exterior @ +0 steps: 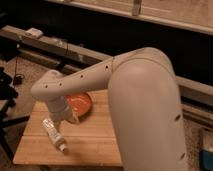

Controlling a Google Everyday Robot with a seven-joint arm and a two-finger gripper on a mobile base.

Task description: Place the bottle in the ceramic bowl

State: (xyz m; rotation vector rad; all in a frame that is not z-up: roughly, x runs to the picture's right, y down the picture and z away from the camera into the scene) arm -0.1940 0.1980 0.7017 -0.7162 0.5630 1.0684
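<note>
The white bottle (pixel 54 134) lies on its side near the front left of the wooden table (pixel 95 140), cap towards the front. The ceramic bowl (pixel 81 104), orange-red inside, sits on the table behind and to the right of it, partly hidden by my arm. My gripper (pixel 68 118) hangs from the white arm, low over the table between the bowl's near left rim and the bottle's upper end. It is just right of the bottle and holds nothing that I can see.
My large white arm (pixel 145 110) fills the right half of the view and hides the table's right side. A dark shelf with cables (pixel 45 42) runs behind the table. A black stand (pixel 6 95) is at the left.
</note>
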